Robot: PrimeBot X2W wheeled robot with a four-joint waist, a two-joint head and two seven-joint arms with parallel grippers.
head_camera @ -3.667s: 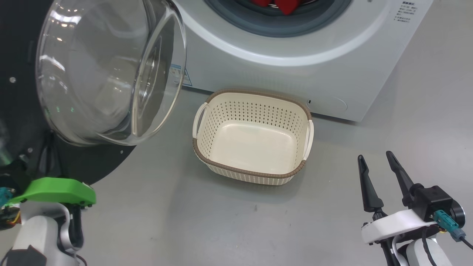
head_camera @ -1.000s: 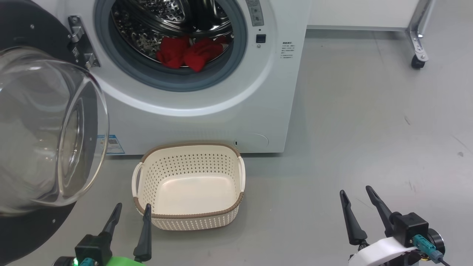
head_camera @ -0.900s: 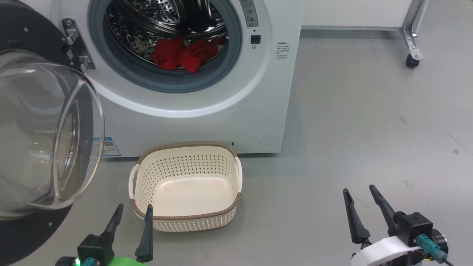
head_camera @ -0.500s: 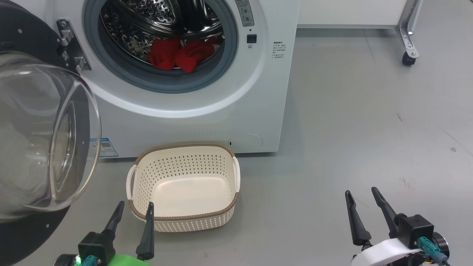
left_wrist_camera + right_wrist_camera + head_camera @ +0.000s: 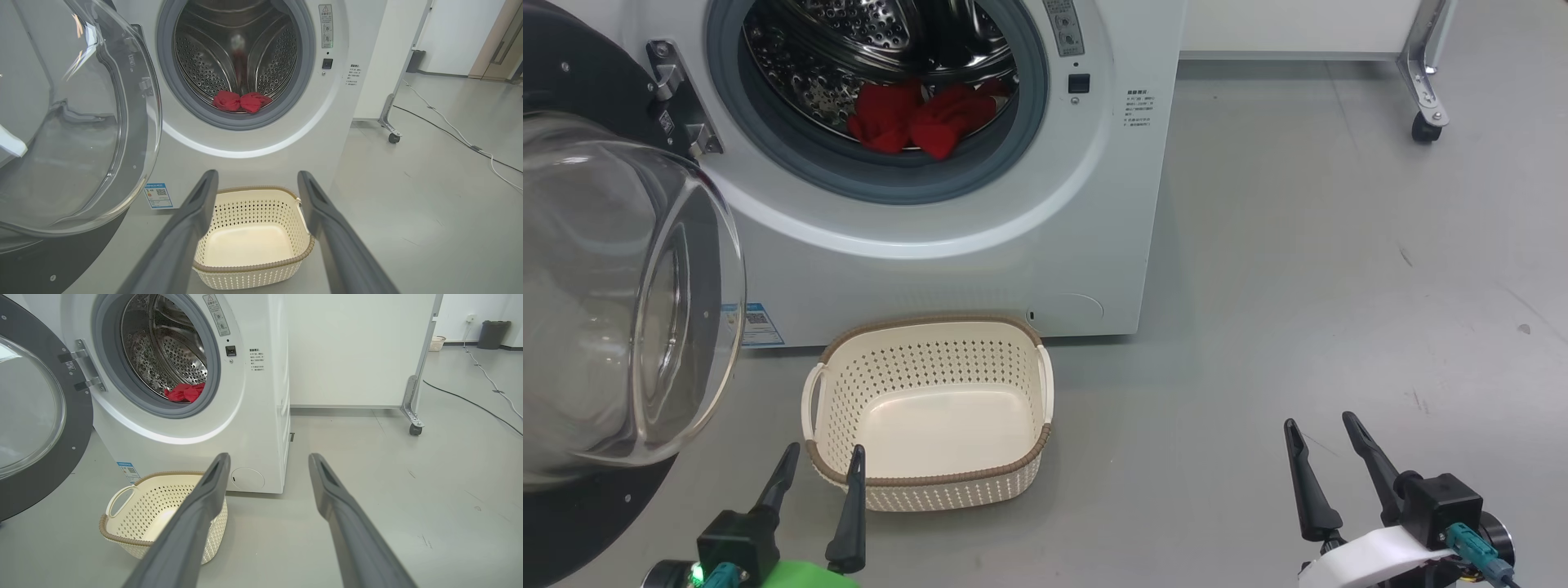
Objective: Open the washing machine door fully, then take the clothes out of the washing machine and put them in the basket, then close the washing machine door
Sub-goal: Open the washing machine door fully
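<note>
**Staging Both Arms for Garment Retrieval**

The large round washing machine door (image 5: 629,302), glossy black rim around a clear glass bowl, stands swung out to the left, leaving the grey-ringed opening of the white front-loading washing machine (image 5: 947,261) unobstructed. The bright red fabric clothes (image 5: 919,118) lie bunched at the front of the perforated steel drum. The small cream perforated plastic basket (image 5: 931,320) sits empty on the floor below the opening, presumably to keep the transfer short. The left gripper (image 5: 824,449) hovers by the basket's near rim, the right gripper (image 5: 1319,420) well to its right; both are spread wide and empty.
</note>
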